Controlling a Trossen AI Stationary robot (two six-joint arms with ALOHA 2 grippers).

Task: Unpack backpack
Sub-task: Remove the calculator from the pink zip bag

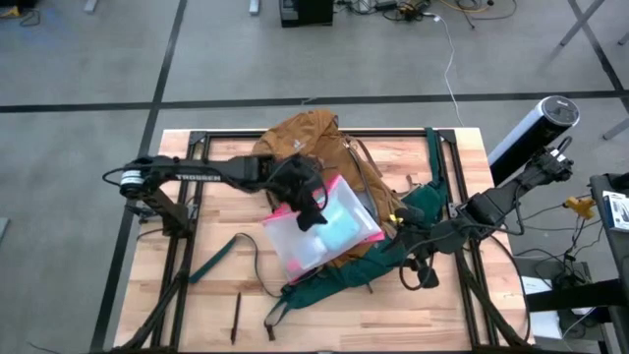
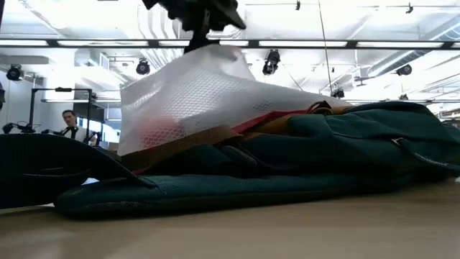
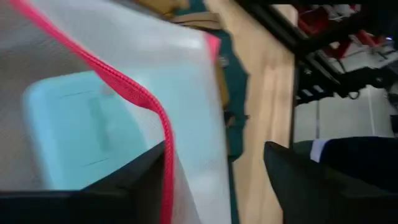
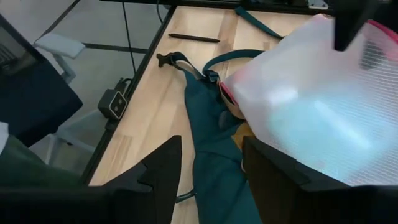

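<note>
Backpack (image 1: 324, 147) lay at centre frame of the high view, clear pink-edged pouch (image 1: 319, 234) on top — left gripper (image 1: 313, 209) above it, fingers apart; right gripper (image 1: 425, 273) at lower right, fingers apart.

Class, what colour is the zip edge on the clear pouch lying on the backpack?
Bright pink, clearest in the left wrist view: pouch.

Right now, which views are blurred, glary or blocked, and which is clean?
High view: evenly lit and sharp on the backpack and pouch. Low view: ceiling lights glare, the table's near edge is soft, and the backpack blocks most of the table. Left wrist view: the pouch sits too close, smeared. Right wrist view: the pouch's face washes out pale.
</note>
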